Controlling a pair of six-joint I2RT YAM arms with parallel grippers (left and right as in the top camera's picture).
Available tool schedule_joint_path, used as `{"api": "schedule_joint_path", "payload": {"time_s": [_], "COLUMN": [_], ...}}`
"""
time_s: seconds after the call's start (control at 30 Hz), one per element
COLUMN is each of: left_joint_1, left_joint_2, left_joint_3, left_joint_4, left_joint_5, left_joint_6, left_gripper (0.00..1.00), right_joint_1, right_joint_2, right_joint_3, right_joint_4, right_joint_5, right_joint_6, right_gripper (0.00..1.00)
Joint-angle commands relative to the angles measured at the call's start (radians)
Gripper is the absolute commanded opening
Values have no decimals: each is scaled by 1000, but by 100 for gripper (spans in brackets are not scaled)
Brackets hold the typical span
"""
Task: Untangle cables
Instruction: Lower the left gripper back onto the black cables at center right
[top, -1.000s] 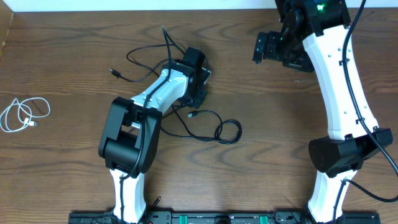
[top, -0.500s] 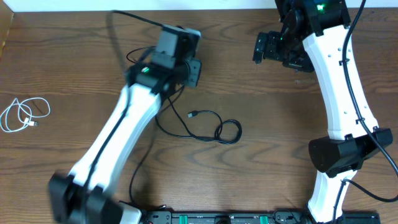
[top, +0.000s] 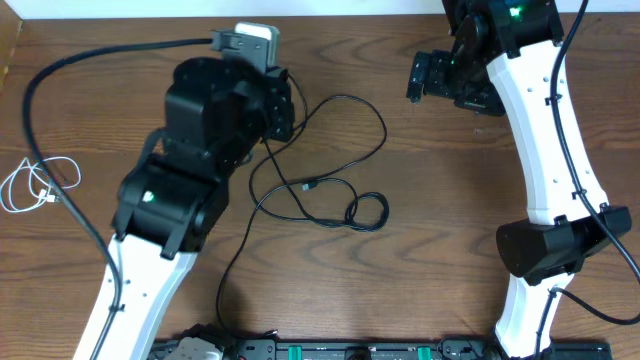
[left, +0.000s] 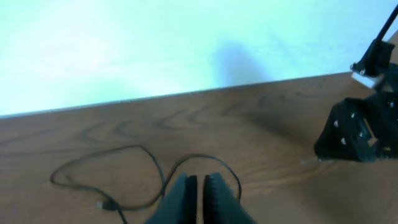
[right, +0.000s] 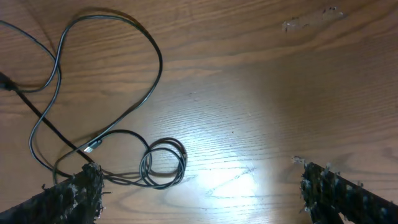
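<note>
A long black cable (top: 383, 130) lies mid-table in a wide loop, with a plug end (top: 311, 184) and a small coil (top: 367, 211). My left gripper (top: 288, 108) is raised above the loop's upper left end, and its jaws (left: 199, 186) are shut. A short white cable (top: 35, 185) lies coiled at the far left. My right gripper (top: 440, 85) hovers at the back right, open and empty (right: 205, 193). Below it are the loop (right: 152, 59) and the coil (right: 163, 163).
The left arm's thick black cable (top: 60, 70) arcs over the table's left side. The table's back edge meets a pale wall (left: 155, 50). The right gripper body (left: 360, 130) shows at the right of the left wrist view.
My left arm has risen and swung back. The tangle at the upper left has been drawn out into a wide loop to the right. The right arm has not moved.
</note>
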Motion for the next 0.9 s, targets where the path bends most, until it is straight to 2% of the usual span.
{"api": "schedule_joint_path", "payload": {"time_s": [0.0,0.03,0.1,0.27,0.47,0.5,0.57,0.7,0.87], "left_joint_1": [4,3,2,-42,-125,-134,-152,-174,-174], "left_joint_2": [41,80,134,299,441,454,476,501,506], "left_joint_3": [11,11,11,11,20,22,22,22,22], "left_joint_4": [-54,-97,-129,-168,-208,-210,-211,-202,-119], "left_joint_5": [-1,24,67,99,86,77,66,65,65], "left_joint_6": [-22,-21,-21,-4,55,55,60,142,141], "left_gripper": [27,44,57,60,74,75,83,94,96], "right_joint_1": [4,4,4,4,4,4,4,4,4], "right_joint_2": [-6,-6,-6,-6,-6,-6,-6,-6,-6], "right_joint_3": [-1,-1,-1,-1,-1,-1,-1,-1,-1], "right_joint_4": [-2,-2,-2,-2,-2,-2,-2,-2,47], "right_joint_5": [12,12,12,12,12,12,12,12,-59], "right_joint_6": [-7,-7,-8,-7,-7,-8,-8,-7,46], "right_gripper": [99,99,99,99,99,99,99,99,99]}}
